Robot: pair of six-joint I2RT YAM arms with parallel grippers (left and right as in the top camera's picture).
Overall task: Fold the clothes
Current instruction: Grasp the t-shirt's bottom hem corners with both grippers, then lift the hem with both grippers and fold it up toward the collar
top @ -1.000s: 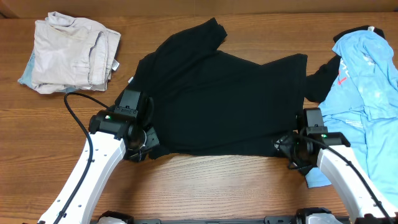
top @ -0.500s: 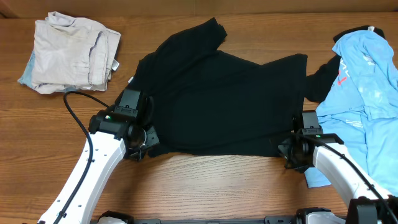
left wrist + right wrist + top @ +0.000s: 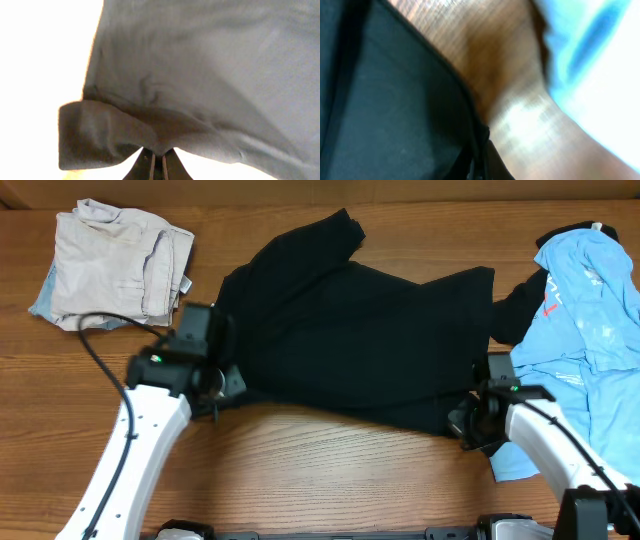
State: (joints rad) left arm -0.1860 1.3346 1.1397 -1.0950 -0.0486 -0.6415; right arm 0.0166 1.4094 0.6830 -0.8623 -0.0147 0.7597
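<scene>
The clothes here are a large black T-shirt (image 3: pixel 360 330) spread across the middle of the table, its sleeve pointing to the far side. My left gripper (image 3: pixel 222 383) is shut on the shirt's near left corner, raised off the wood. In the left wrist view the black T-shirt (image 3: pixel 200 75) hangs from my left gripper (image 3: pixel 159 161) in a folded flap. My right gripper (image 3: pixel 462 425) pinches the near right corner, low on the table. In the right wrist view my right gripper (image 3: pixel 479 162) grips the black T-shirt (image 3: pixel 395 110) at its hem.
A cream-beige garment (image 3: pixel 115 265) lies bunched at the far left. Light blue shirts (image 3: pixel 590 310) with a red mark are piled along the right edge, also seen as light blue shirts (image 3: pixel 590 60) close to my right gripper. A black cable (image 3: pixel 95 350) trails from the left arm.
My left gripper has lifted and moved back and to the left with the shirt's corner, so the near hem now slants. My right gripper has closed on the near right corner.
</scene>
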